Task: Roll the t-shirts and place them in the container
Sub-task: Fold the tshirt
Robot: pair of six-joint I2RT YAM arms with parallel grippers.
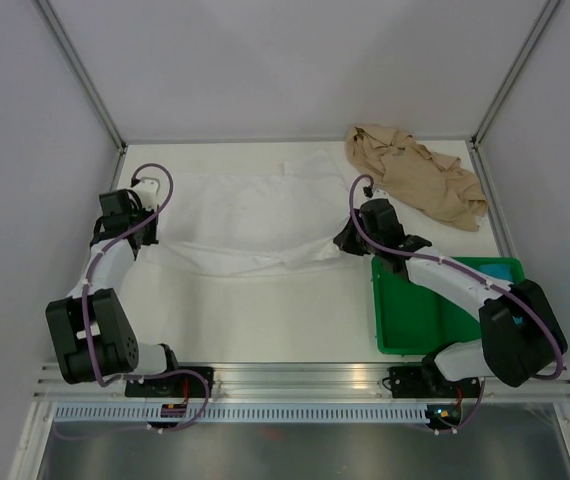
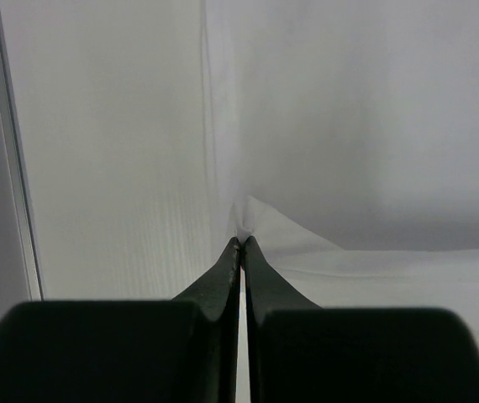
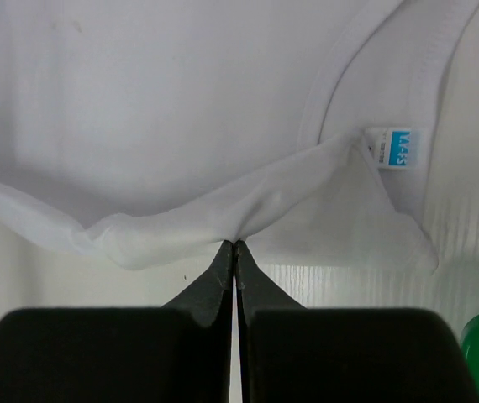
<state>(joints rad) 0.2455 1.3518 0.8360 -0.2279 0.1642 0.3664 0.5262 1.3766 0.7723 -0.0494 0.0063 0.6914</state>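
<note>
White t-shirt [image 1: 255, 215], one; tan t-shirt [image 1: 415, 175], one; two garments together. Green tray [image 1: 410, 325], one. Left tool [image 2: 241, 239], one; right tool [image 3: 235, 243], one; two together. Neck label [image 3: 397, 149], one. Desk [image 1: 265, 310], one.

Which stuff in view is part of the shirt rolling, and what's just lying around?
Job: white t-shirt, spread mid-table; tan t-shirt, crumpled at the far right corner; left gripper and right gripper, jaws of both shut on the white t-shirt.
Lying about: green tray, at the near right.
</note>
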